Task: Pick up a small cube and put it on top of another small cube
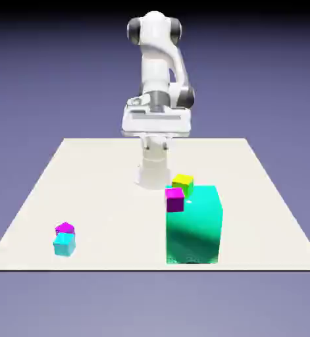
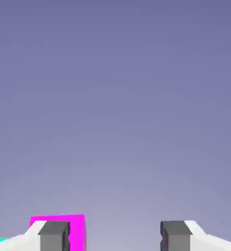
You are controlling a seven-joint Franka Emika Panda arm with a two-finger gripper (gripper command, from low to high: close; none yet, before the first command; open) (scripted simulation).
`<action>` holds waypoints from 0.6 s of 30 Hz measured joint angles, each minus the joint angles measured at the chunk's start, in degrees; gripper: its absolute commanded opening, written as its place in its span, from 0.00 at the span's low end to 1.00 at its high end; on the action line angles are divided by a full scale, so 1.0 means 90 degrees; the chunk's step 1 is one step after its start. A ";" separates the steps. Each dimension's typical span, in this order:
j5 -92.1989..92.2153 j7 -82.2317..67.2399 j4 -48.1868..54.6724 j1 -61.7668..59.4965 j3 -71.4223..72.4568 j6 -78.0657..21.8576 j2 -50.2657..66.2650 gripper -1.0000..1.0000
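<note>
The wall of blue and purple [image 1: 269, 85] is the biggest thing, and it goes all the way around. Next comes the big, pale table [image 1: 104, 178]. The white robot arm [image 1: 155, 62] stands up tall at the far side of the table, with dark grey bits at its bends. At its low end is the wide white gripper [image 1: 155, 146]. Its two fingers are spread apart, and it is not pinching a thing.

The big teal block [image 1: 193, 230] sits on the exterior view's right, near the front of the table. It is shiny and has a bendy side.

Then come the little cubes. The yellow-green cube [image 1: 183, 184] shows at the top edge of the big block, and part of it is hidden. The near magenta cube [image 1: 174, 200] shows over the block's top corner, toward the exterior view's left. I cannot tell if it rests on the block or is in front of it. The cyan cube [image 1: 64, 244] is on the table at the exterior view's left, well apart from the block. The far magenta cube [image 1: 65, 228] peeks out from behind it. I cannot tell which magenta one is for the job.

The smallest bits are the grey finger tips [image 2: 55, 238]. In the hand view, bright magenta shows behind the left-hand one in the picture
</note>
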 measured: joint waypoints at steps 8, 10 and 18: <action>-0.0043 -0.2215 0.0642 -0.0502 -0.0471 -0.0516 0.1338 0.50; -0.0053 -0.2769 0.0802 -0.0628 -0.0588 -0.0645 0.1672 0.50; -0.0096 -0.4984 0.1444 -0.1183 -0.1059 -0.1162 0.3010 0.50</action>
